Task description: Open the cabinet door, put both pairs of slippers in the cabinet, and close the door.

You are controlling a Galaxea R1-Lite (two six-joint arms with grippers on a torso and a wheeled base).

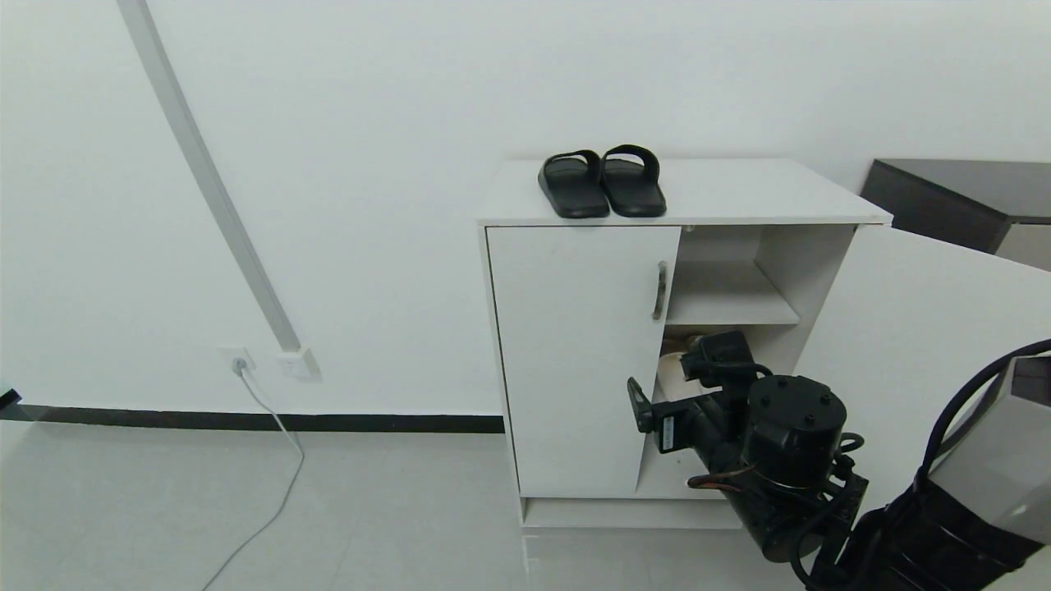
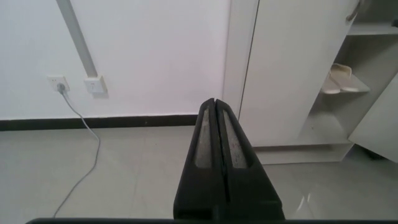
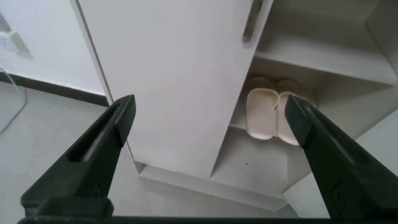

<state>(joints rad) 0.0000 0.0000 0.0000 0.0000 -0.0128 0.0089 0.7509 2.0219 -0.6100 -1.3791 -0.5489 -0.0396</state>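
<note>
A pair of black slippers (image 1: 602, 182) lies on top of the white cabinet (image 1: 739, 193). The cabinet's left door (image 1: 575, 353) is closed and its right door (image 1: 911, 328) stands swung out. On the middle shelf lies a pair of beige slippers (image 3: 272, 113) (image 2: 344, 79), partly hidden behind my right arm in the head view (image 1: 675, 367). My right gripper (image 1: 669, 379) (image 3: 211, 117) is open just in front of that shelf, with nothing between its fingers. My left gripper (image 2: 215, 107) is shut and empty, low above the floor to the cabinet's left.
The closed door carries a metal handle (image 1: 659, 289) at its inner edge. A dark piece of furniture (image 1: 961, 197) stands behind the open door. A wall socket with a cable (image 1: 238, 361) trailing onto the floor is at the left, where the tiled floor (image 1: 246, 509) is free.
</note>
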